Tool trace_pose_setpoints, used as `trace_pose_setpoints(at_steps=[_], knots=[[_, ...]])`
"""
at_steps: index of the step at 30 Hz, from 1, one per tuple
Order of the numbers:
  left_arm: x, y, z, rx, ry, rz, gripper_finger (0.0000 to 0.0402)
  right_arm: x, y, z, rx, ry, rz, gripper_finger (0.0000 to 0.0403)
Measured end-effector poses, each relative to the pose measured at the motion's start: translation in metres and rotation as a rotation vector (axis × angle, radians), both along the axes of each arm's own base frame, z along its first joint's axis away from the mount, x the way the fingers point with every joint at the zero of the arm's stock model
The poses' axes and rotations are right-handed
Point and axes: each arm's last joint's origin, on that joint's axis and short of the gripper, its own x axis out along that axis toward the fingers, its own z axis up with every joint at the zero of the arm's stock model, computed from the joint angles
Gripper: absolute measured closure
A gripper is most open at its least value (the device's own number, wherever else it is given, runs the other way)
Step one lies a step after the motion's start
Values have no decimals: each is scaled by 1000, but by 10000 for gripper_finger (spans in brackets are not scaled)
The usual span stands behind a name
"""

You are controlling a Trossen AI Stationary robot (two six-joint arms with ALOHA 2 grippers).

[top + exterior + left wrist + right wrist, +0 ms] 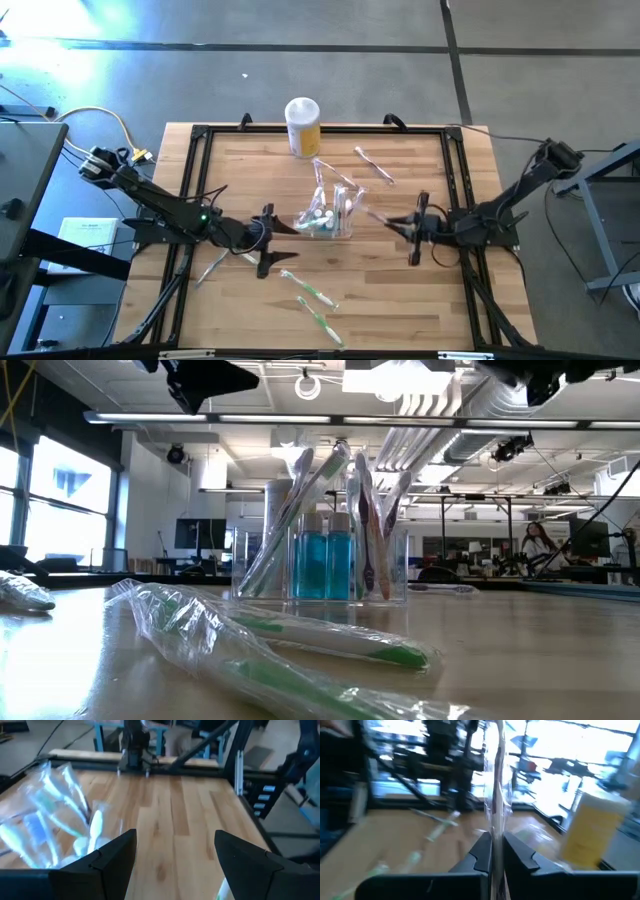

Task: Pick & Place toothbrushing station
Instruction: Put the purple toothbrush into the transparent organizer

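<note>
The toothbrushing station, a see-through holder with upright toothbrushes and small blue bottles, stands mid-table; it also shows in the low view. My left gripper is just left of it, open and empty, its fingers level above the wood with the station beside them. My right gripper is right of the station, shut on a clear-wrapped toothbrush. My right gripper pinches the wrapped toothbrush between its two fingers, on the clear wrapper. The fingers lie about level and come from the table's right. The toothbrush sticks out past the fingertips toward the station, clear of the table.
A yellow canister with a white lid stands at the far edge. Wrapped toothbrushes lie loose: one far right of centre, two green ones near the front, one at the left. A black frame borders the table.
</note>
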Motion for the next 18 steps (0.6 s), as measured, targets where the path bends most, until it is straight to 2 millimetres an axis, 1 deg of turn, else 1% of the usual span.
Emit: trace_pose_setpoints(at_steps=[2, 6, 10, 15, 18], knots=[[6, -2, -1, 9, -35, -2, 139, 3, 7, 0, -9, -20, 49, 385], [19, -8, -2, 92, -146, 2, 139, 14, 19, -8, -45, -33, 136, 385], [31, -13, -3, 177, -272, 20, 139, 26, 27, -17, -94, -62, 170, 385], [43, -16, -9, 222, -378, 44, 139, 40, 26, -25, -123, -84, 196, 385], [50, -13, -15, 176, -419, 42, 139, 47, 23, -31, -113, -74, 190, 385]])
